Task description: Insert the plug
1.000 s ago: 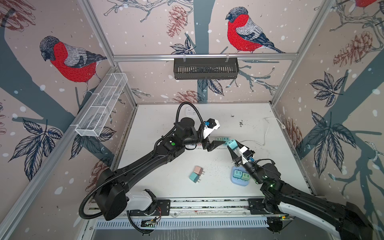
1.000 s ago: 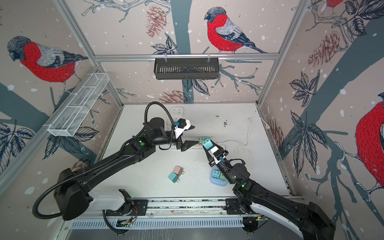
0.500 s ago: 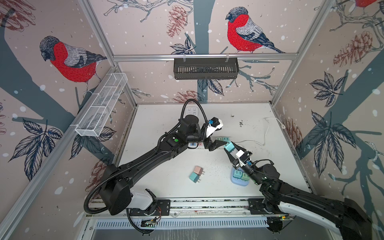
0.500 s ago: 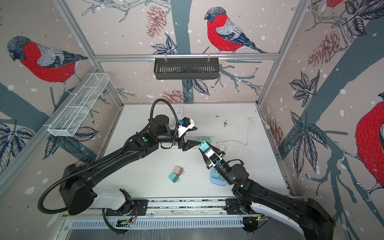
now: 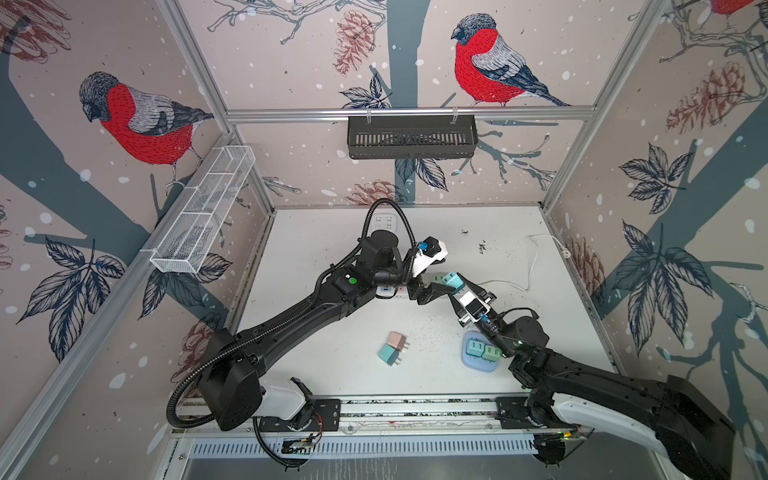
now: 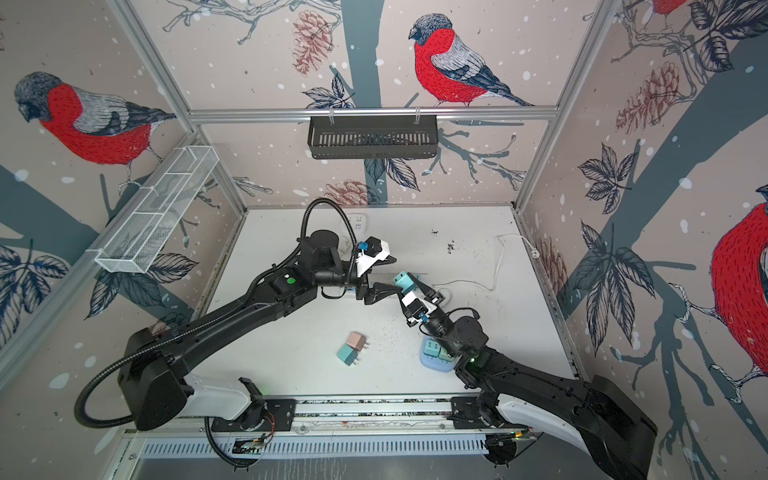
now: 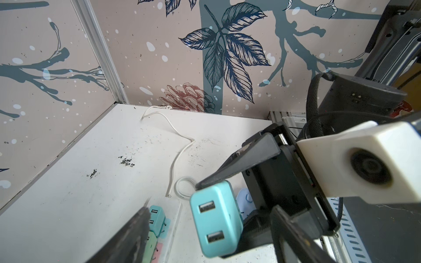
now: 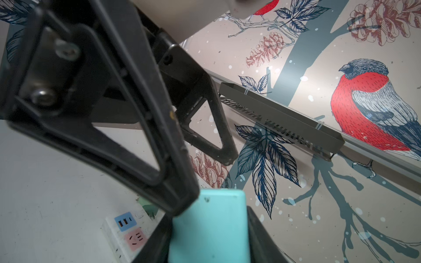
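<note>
A teal plug (image 5: 453, 280) (image 6: 404, 282) hangs above the table's middle, with my right gripper (image 5: 460, 290) (image 6: 410, 292) shut on it. In the right wrist view the teal plug (image 8: 208, 225) fills the space between the right gripper's (image 8: 208, 247) two black fingers. My left gripper (image 5: 439, 275) (image 6: 391, 276) is open and straddles the same plug. The left wrist view shows the plug (image 7: 216, 218) with its two USB ports facing the camera, with gaps between it and the left gripper's (image 7: 210, 238) fingers. Below lies the white power strip (image 7: 174, 216) (image 8: 118, 236), mostly hidden in both top views.
A teal and a green plug (image 7: 157, 215) sit in the strip. A pink plug (image 5: 397, 340) and a teal one (image 5: 390, 354) lie loose near the front. A blue tray (image 5: 478, 365) holds two more. A white cable (image 5: 530, 266) runs to the right wall. A black basket (image 5: 411, 137) hangs on the back wall.
The right gripper has carried the teal plug left and toward the back, in between the left gripper's jaws. The left arm has shifted slightly right.
</note>
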